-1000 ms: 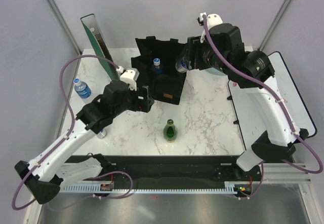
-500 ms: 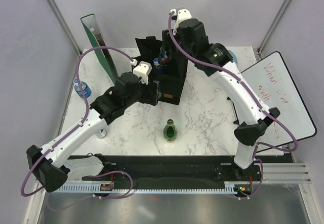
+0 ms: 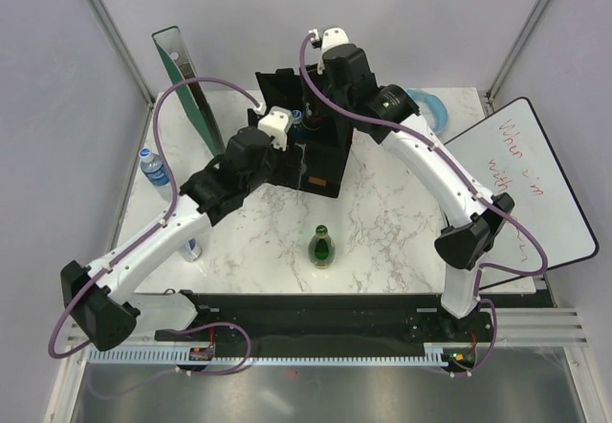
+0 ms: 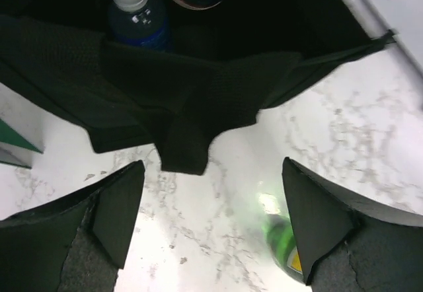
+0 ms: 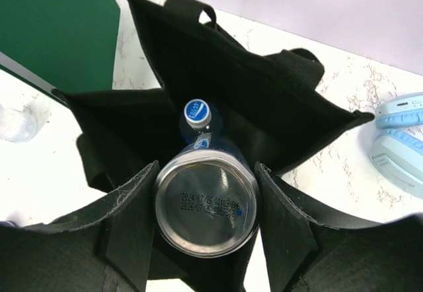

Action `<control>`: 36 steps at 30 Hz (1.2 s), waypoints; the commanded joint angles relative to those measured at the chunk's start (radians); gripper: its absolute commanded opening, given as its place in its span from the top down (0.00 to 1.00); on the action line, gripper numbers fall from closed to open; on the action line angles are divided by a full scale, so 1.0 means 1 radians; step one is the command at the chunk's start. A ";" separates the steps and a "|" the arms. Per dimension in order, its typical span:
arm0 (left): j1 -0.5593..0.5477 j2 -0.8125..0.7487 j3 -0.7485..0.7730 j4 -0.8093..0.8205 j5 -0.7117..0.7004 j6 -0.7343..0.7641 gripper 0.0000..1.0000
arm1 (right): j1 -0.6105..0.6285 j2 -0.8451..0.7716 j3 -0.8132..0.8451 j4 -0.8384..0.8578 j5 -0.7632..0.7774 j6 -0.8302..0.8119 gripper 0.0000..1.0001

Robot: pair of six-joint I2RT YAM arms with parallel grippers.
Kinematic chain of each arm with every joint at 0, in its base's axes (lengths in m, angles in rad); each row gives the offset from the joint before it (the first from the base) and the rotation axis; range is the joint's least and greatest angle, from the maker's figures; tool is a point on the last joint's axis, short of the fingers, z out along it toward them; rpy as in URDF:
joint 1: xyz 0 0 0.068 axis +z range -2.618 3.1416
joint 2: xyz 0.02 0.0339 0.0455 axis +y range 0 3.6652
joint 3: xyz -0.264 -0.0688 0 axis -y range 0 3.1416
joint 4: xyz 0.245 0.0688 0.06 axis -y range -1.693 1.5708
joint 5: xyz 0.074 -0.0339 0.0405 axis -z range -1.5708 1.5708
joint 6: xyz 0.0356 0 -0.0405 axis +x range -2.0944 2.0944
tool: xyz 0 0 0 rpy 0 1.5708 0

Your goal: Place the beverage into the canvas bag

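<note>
The right wrist view shows the silver-bottomed metal beverage can (image 5: pixel 206 207) clamped in the right gripper (image 5: pixel 206 196) at the mouth of the open black canvas bag (image 5: pixel 264 100), its base stamp starting "2024". The left gripper (image 4: pixel 211 173) gapes wide at the bag's rim.

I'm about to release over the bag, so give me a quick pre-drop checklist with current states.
1. Grip: right gripper clamped on the can, a finger each side: ok.
2. Position: the can above the canvas bag, over its open mouth: ok.
3. Space below: blue-capped bottle stands inside, right beside the can.
4. Other arm: left gripper open, holding nothing, bag edge just ahead of it: ok.
5. Bystander: green bottle upright on the table, away from both arms: ok.
</note>
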 commanded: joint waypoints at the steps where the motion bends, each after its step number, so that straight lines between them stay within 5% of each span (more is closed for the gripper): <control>1: -0.003 -0.123 0.151 -0.031 0.111 -0.088 0.07 | -0.004 -0.107 0.080 0.157 -0.048 0.067 1.00; 12: 0.268 -0.144 0.358 0.038 0.674 -0.449 0.03 | -0.209 -0.394 -0.330 0.691 -0.378 0.625 1.00; 18: 0.360 -0.122 0.317 0.326 0.801 -0.742 0.02 | -0.286 -0.426 -0.465 1.063 -0.559 0.953 1.00; 23: 0.388 -0.046 0.386 0.334 0.852 -0.721 0.01 | -0.343 -0.405 -0.553 1.417 -0.713 1.240 1.00; 36: 0.413 -0.008 0.392 0.486 0.932 -0.746 0.00 | -0.357 -0.422 -0.628 1.509 -0.837 1.370 1.00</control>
